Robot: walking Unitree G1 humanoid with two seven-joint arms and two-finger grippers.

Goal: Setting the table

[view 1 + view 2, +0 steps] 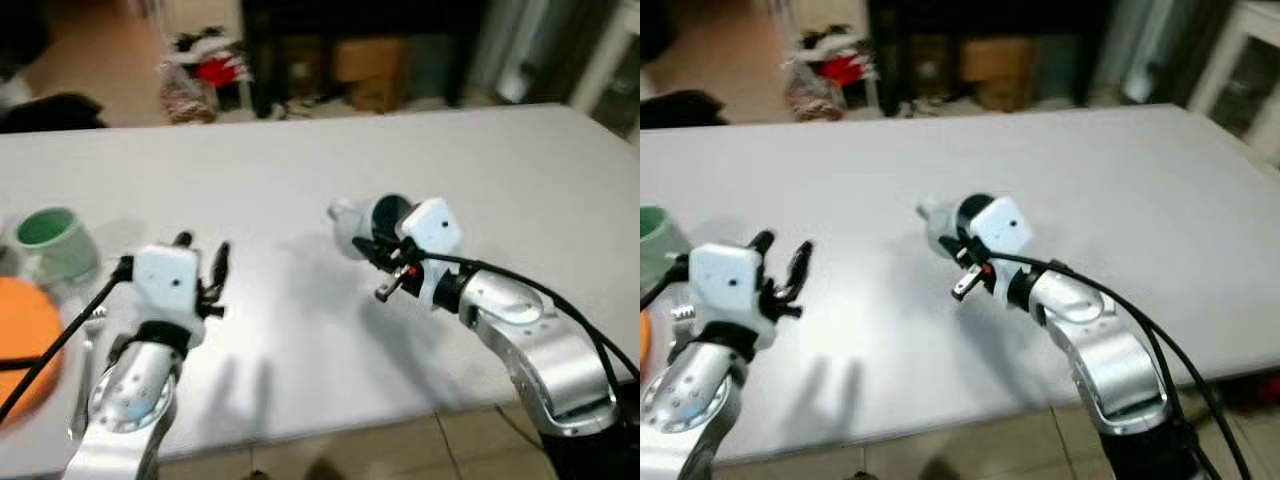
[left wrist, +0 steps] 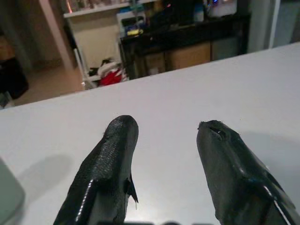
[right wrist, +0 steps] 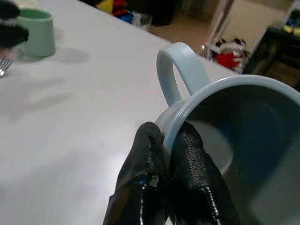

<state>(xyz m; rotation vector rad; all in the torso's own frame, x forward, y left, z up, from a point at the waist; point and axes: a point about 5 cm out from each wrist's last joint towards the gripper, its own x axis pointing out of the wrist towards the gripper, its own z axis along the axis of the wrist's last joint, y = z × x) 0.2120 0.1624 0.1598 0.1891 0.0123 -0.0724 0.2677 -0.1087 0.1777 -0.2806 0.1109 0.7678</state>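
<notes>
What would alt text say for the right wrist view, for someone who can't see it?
The right end effector pinches the rim of a pale blue mug between its two black fingers, one outside and one inside. Behind lies a white table with a green mug in the distance.

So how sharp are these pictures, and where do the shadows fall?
Both eye views are soft, with faint arm shadows on the table; left wrist view blurs the room behind; right wrist view shows the mug sharp up close, the green cup hazy.
</notes>
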